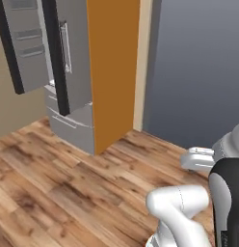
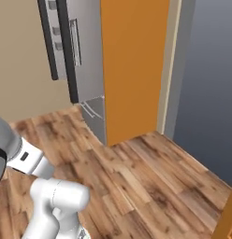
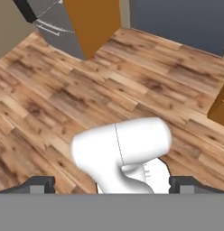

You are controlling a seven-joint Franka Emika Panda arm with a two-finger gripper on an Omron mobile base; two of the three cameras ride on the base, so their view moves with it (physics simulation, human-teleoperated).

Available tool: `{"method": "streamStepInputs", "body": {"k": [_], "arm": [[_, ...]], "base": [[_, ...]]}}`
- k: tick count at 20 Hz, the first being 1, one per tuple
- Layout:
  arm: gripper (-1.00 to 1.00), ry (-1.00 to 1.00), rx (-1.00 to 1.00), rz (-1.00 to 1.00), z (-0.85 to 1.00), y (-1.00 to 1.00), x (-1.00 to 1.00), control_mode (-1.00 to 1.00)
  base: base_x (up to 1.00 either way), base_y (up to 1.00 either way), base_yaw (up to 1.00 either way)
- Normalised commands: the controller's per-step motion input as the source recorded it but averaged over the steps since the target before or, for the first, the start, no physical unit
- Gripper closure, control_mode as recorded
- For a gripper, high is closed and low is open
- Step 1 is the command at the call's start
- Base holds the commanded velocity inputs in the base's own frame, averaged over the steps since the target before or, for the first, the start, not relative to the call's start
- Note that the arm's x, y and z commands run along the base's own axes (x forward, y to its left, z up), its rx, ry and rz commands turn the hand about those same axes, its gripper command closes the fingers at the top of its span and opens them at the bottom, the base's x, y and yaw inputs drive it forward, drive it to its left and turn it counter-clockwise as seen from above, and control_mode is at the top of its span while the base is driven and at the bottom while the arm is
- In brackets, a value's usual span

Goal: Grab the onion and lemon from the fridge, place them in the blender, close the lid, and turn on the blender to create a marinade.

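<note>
The fridge [image 1: 73, 62] stands at the far left across the wooden floor, a tall silver-grey body with its upper doors swung open and a long metal handle on the nearer door. It also appears in the right base view [image 2: 85, 51] and at the top left of the hand view [image 3: 55, 22]. Its inside is not visible from here. My gripper [image 3: 113, 185] is open, its two dark fingertips [image 3: 39, 184] wide apart with nothing held between them, and it points down at the floor far from the fridge. The onion, lemon, blender and lid are out of view.
An orange side panel [image 1: 114, 67] stands against the fridge's right side. A dark blue-grey wall [image 1: 198, 67] runs to the right of it. Wooden floor [image 1: 68, 183] stretches between me and the fridge. An orange-brown cabinet corner [image 3: 220, 106] sits at the right.
</note>
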Motion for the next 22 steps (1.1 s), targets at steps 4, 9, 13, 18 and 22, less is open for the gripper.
{"method": "streamStepInputs", "body": {"k": [4, 9, 13, 18, 22], "arm": [[-1.0, 0.0, 0.0, 0.0, 0.0, 0.0, 0.0, 1.0], [-1.0, 0.0, 0.0, 0.0, 0.0, 0.0, 0.0, 1.0], [-1.0, 0.0, 0.0, 0.0, 0.0, 0.0, 0.0, 1.0], [-1.0, 0.0, 0.0, 0.0, 0.0, 0.0, 0.0, 1.0], [-1.0, 0.0, 0.0, 0.0, 0.0, 0.0, 0.0, 1.0]], "base": [[1.0, 0.37, 0.04], [1.0, 0.71, -0.01], [1.0, 0.9, -0.07], [1.0, 1.0, -0.14], [0.99, 1.0, -0.2]]}}
